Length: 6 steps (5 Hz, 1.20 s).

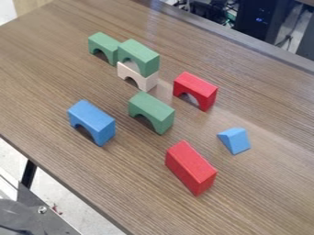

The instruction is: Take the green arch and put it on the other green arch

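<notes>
Three green arches were on the wooden table (270, 202): a near green arch (150, 111) stood alone, a raised green arch (140, 56) sat on one pale arch (146, 80), and a far-left green arch (103, 43) stood just beside that stack. The near one, the likely piece to lift, had its long axis slanting from far left to near right, roughly parallel to the other two. I could not tell its direction from the jaws, nor whether they were open or closed. Also there: one red arch (196, 88), one blue arch (92, 120), one red block (191, 167), one blue wedge (235, 140).
</notes>
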Each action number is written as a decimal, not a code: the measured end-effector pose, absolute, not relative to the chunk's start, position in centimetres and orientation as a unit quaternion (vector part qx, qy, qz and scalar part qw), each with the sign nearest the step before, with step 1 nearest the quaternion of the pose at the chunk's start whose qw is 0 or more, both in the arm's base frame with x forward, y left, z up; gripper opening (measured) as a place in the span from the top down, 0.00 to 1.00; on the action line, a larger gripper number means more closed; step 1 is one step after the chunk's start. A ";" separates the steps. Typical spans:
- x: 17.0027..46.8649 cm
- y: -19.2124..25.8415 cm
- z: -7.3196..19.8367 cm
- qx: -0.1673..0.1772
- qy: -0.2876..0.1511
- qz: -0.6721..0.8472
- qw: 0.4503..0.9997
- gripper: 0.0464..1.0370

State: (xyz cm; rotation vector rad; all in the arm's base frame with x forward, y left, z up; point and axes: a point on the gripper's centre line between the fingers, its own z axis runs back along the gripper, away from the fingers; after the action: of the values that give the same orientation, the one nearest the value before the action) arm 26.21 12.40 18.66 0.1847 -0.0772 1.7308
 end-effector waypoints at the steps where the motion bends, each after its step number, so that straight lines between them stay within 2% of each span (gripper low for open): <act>1: 26.1 12.3 17.7 0.090 -0.018 0.759 0.645 0.04; 2: 27.1 13.1 15.4 0.110 0.000 0.760 0.641 0.04; 3: 28.2 13.7 15.2 0.106 -0.003 0.763 0.637 0.04; 4: 29.7 14.9 14.6 0.070 -0.012 0.755 0.652 0.04; 6: 31.5 16.6 12.3 0.029 -0.012 0.721 0.692 0.04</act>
State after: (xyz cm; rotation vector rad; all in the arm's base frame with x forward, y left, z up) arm 31.47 16.59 12.31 0.0650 -0.0260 1.6104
